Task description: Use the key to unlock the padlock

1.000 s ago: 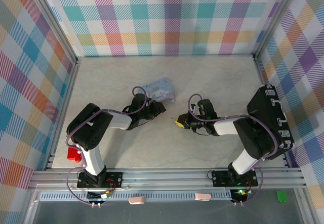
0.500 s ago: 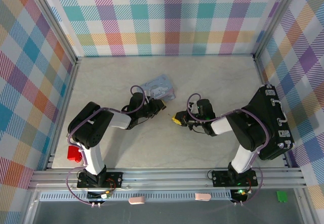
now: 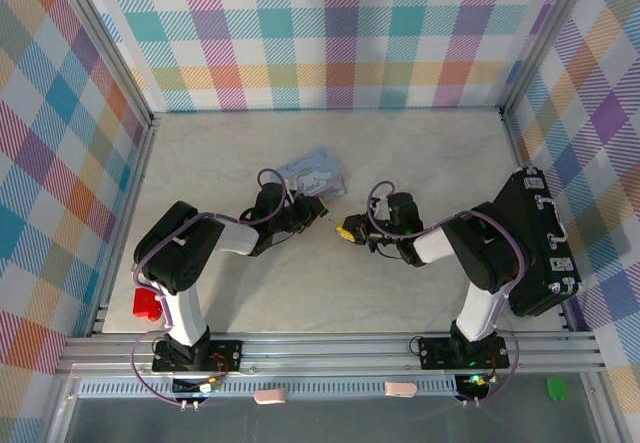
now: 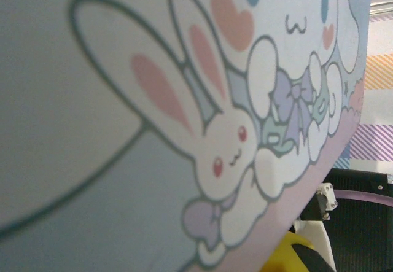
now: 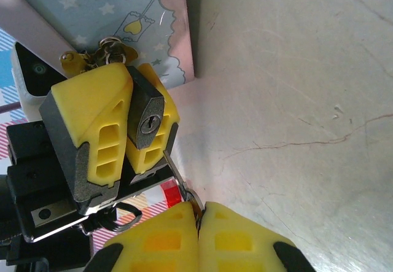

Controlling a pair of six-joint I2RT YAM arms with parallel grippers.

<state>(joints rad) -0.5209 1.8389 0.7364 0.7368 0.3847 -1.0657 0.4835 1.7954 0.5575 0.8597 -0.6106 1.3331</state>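
Left gripper (image 5: pixel 132 128) clamped on the padlock (image 5: pixel 145 115), one yellow finger (image 5: pixel 92 121) on each side of the dark body, keyhole facing the right wrist camera. A small bunch of brass and silver rings (image 5: pixel 110 54) sits at the top of the padlock, right against the tin (image 5: pixel 116 14); shackle hard to make out there

Right gripper (image 5: pixel 199 213) pressed closed on the key (image 5: pixel 178 174), a thin dark sliver sticking out from between the yellow fingertips. Key points up toward the padlock, tip just below the body beside the left gripper's finger, not in the keyhole

Top view: both grippers meet mid-table (image 3: pixel 420 163), left gripper (image 3: pixel 318 209) just beside the near corner of the tin (image 3: pixel 315 173), right gripper (image 3: pixel 349 231) close to it on its right, small gap between them. Padlock and key too small to pick out from there. Red block (image 3: pixel 147 305) well apart at the near left, by the left arm base

Left wrist view: bunny print on the tin (image 4: pixel 184 100) very close up, blurred
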